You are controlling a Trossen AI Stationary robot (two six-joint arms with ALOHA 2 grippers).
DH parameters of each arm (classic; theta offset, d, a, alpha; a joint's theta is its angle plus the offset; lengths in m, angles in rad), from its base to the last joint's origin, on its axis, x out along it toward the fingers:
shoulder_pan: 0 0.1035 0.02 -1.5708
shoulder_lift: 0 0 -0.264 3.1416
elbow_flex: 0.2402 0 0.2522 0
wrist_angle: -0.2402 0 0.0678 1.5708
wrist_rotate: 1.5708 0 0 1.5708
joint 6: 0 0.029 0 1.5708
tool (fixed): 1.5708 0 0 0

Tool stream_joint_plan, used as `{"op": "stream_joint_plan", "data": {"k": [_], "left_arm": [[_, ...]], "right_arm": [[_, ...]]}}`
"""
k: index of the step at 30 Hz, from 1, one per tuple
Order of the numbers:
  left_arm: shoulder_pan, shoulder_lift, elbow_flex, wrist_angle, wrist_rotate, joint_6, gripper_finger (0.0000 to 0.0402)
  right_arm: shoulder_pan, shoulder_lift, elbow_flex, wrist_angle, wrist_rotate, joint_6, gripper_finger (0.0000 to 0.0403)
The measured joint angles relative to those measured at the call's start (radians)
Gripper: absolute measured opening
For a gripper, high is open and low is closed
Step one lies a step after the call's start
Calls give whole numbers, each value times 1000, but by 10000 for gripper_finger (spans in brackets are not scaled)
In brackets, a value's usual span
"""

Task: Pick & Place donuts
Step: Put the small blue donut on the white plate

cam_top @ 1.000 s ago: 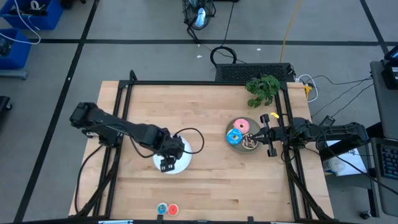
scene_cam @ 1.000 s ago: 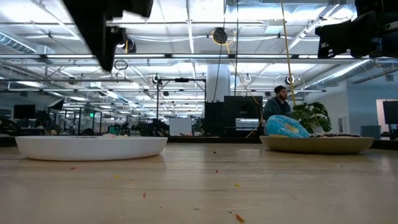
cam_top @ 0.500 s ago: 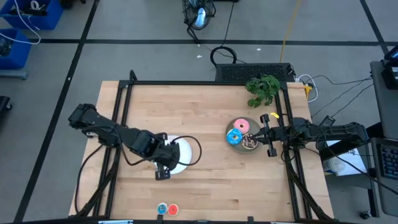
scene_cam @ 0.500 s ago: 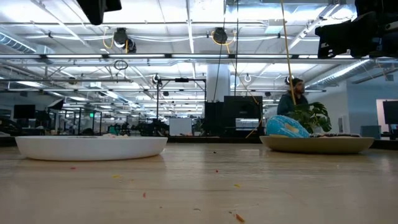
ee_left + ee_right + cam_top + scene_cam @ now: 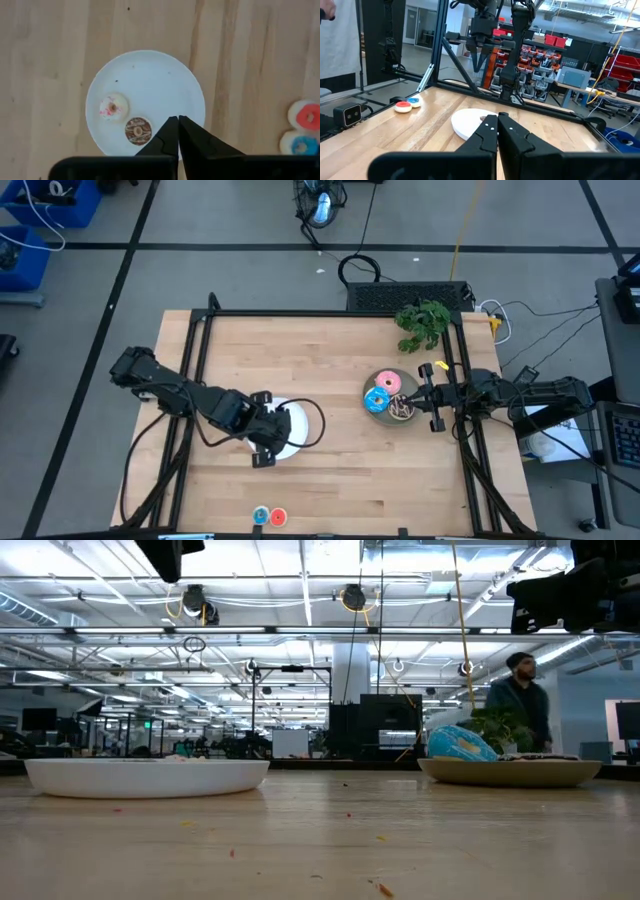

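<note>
A white plate [image 5: 145, 75] holds a tiny whitish-pink donut [image 5: 113, 107] and a tiny brown donut [image 5: 138, 130]. My left gripper [image 5: 262, 450] hangs shut and empty well above the plate's near-left rim [image 5: 290, 442]. A tiny blue donut [image 5: 261, 516] and a tiny red donut [image 5: 278, 517] lie at the table's near edge. A grey plate [image 5: 375, 383] at the right carries a pink donut [image 5: 389, 383], a blue donut [image 5: 376, 400] and a brown donut [image 5: 402, 409]. My right gripper [image 5: 424, 395] waits shut at that plate's right rim.
A green plant [image 5: 424, 323] stands at the table's far right corner. A black frame [image 5: 330, 313] runs around the table. A person [image 5: 518, 705] walks in the room beyond the table. Bare wood lies between the two plates.
My left gripper has risen from close above the white plate, drawn a little toward the table's near left, and shut. The two tiny donuts lie still on the plate. The person in the room has walked to the right.
</note>
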Motion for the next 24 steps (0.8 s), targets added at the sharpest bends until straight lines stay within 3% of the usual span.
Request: {"op": "stream_joint_plan", "data": {"k": [6, 14, 19, 24], "left_arm": [[-24, 0, 0, 52, -2, -62, 4], [-150, 40, 35, 104, 16, -168, 4], [-216, 142, 99, 129, 45, -294, 3], [-286, 292, 223, 125, 133, -313, 12]], "right_arm": [[0, 0, 0, 0, 0, 0, 0], [0, 1, 0, 1, 0, 0, 0], [0, 11, 0, 6, 0, 0, 0], [0, 16, 0, 6, 0, 0, 0]]}}
